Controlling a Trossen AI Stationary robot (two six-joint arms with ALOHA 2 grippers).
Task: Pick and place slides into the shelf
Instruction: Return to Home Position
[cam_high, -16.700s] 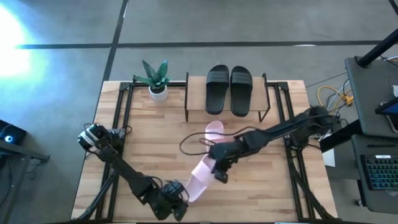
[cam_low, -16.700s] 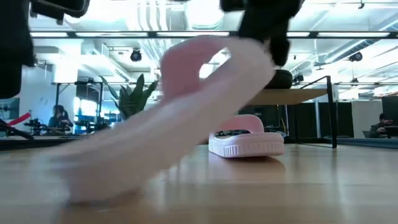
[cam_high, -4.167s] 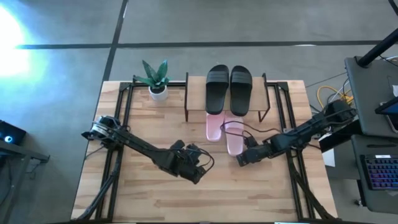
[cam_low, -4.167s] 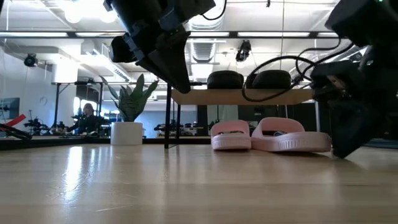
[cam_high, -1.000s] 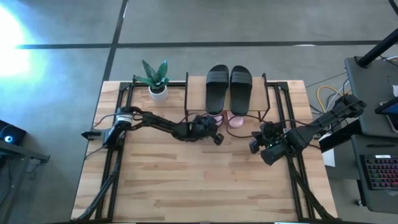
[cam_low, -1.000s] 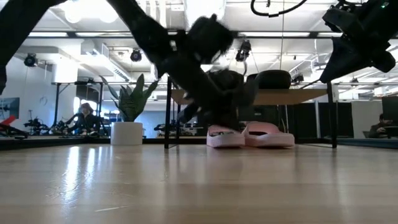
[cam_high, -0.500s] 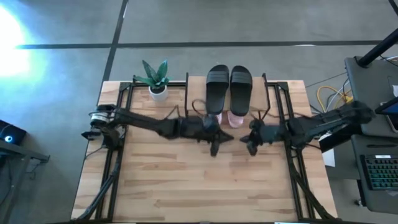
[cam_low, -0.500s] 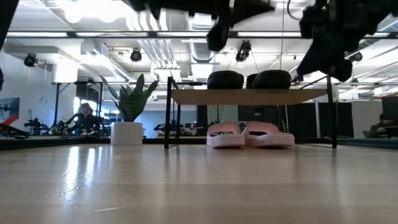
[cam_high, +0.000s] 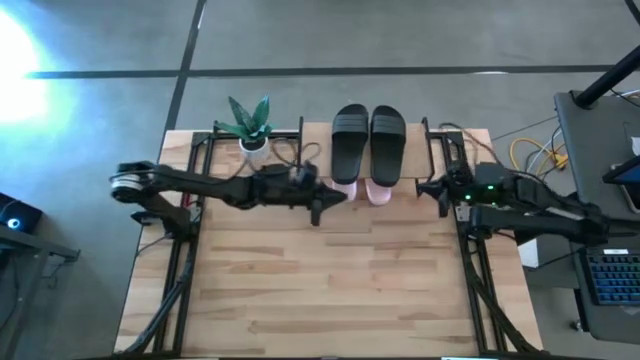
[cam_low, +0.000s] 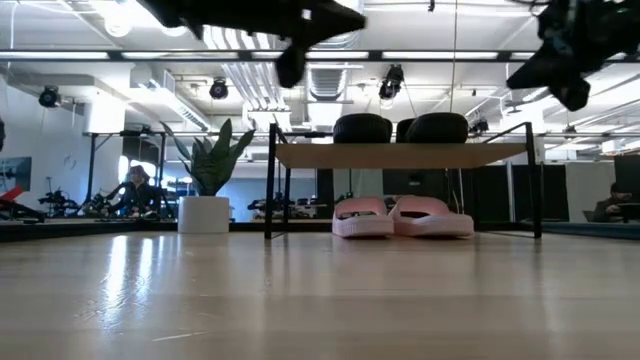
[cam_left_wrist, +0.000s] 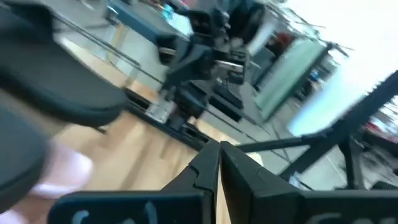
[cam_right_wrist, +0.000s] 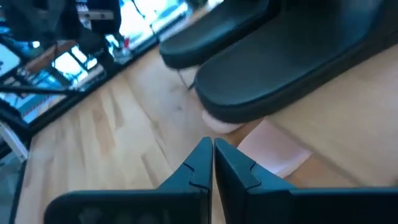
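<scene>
Two black slides (cam_high: 369, 143) lie side by side on the shelf's light top board (cam_low: 400, 156). Two pale pink slides (cam_low: 402, 217) rest sole-down on the tabletop under that board; only their heels (cam_high: 361, 190) show from above. My left gripper (cam_high: 318, 207) hangs shut in the air just right of the shelf's near left leg. It shows at the top of the low view (cam_low: 291, 62). My right gripper (cam_high: 441, 195) is shut too and hovers just right of the shelf's right legs. In the right wrist view the black slides (cam_right_wrist: 273, 68) fill the upper part.
A potted plant (cam_high: 253, 130) stands at the table's far edge, left of the shelf. Black cables loop near the shelf's legs (cam_high: 300, 160). The wide wooden tabletop (cam_high: 320, 290) stretches toward the near edge. Monitors and a keyboard (cam_high: 605, 275) sit off the table's right side.
My left gripper has risen from the pink slides at table level and moved toward the table's far edge. My right gripper has lifted and moved toward the far right, beside the shelf's right legs. The pink slides stay in place under the board.
</scene>
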